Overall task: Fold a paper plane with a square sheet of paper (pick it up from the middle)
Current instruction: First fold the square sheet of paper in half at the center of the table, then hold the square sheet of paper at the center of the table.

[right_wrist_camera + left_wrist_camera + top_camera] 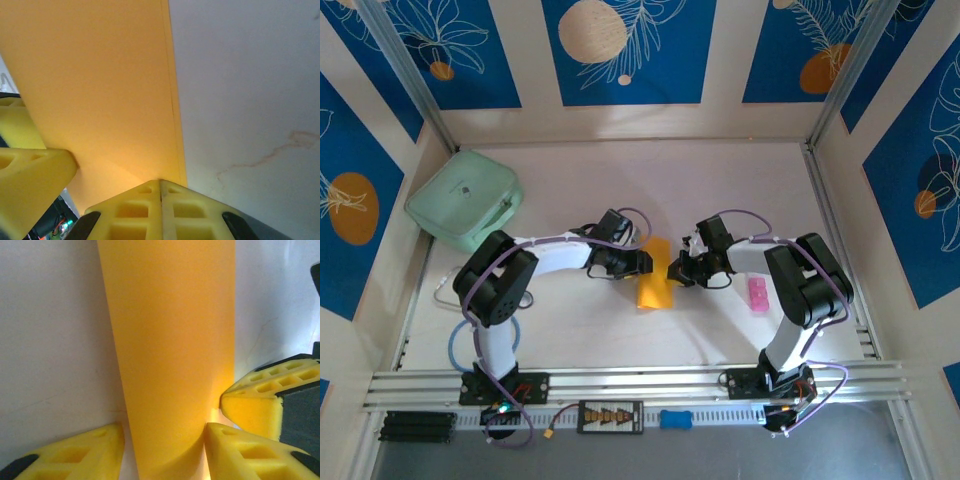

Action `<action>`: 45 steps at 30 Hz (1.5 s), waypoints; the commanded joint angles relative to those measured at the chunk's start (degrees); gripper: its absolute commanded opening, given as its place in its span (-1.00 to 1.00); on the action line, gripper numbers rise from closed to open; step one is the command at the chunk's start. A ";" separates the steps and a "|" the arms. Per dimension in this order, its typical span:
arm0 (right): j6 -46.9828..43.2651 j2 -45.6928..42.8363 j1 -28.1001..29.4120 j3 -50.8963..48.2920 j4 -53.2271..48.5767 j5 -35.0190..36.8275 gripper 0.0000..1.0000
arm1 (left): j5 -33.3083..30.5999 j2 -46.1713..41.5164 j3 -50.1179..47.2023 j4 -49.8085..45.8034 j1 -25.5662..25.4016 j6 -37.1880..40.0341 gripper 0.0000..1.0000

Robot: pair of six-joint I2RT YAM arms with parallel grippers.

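The orange-yellow sheet of paper (pixel 655 285) lies folded into a narrow, slightly tapered strip on the white table between the two arms. My left gripper (pixel 645 263) stands open at its left side. In the left wrist view the paper (pixel 170 340) runs between the yellow fingers of the left gripper (pixel 164 430); the right-hand finger (pixel 240 450) touches it and the left-hand finger (pixel 85 452) stands a little apart. My right gripper (pixel 673 272) is shut. Its closed tips (pixel 161 181) rest on the paper (pixel 100 75) close to its long edge.
A mint-green case (pixel 465 205) sits at the back left of the table. A small pink object (pixel 758 293) lies just in front of the right forearm. An aluminium rail (pixel 640 382) runs along the near edge, and walls close in both sides.
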 commanded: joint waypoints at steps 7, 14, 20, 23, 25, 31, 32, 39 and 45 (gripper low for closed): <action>1.86 -2.32 -0.02 -1.81 -1.08 -0.31 -0.81 | -1.12 0.68 0.84 -2.90 0.67 1.84 -0.22; 2.37 -11.44 -4.04 0.61 -3.53 -1.42 -0.64 | -3.39 1.85 2.53 -8.06 0.62 4.37 -0.23; 4.40 -23.73 -7.34 -3.33 -7.22 4.30 -0.58 | -3.58 2.42 2.94 -8.56 0.61 4.08 -0.22; 4.84 -27.16 -8.14 -5.20 -9.09 5.65 -0.58 | -2.97 2.96 3.13 -8.23 0.66 3.12 -0.22; 5.19 -28.45 -8.38 -6.45 -9.54 5.71 -0.58 | -3.19 3.30 3.40 -8.28 0.68 2.67 -0.22; 5.75 -30.29 -8.23 -8.68 -9.80 5.31 -0.59 | -5.49 4.44 4.71 -10.99 0.60 1.96 -0.18; 5.74 -30.50 -8.12 -8.84 -9.84 5.28 -0.59 | -5.67 4.62 4.88 -11.25 0.68 1.95 -0.17; 5.48 -30.95 -7.54 -8.61 -10.50 5.44 -0.59 | -6.70 6.57 7.16 -15.10 0.66 3.44 -0.16; 5.33 -30.96 -6.61 -8.34 -11.09 6.21 -0.59 | -7.74 8.39 8.96 -18.02 0.64 4.29 -0.14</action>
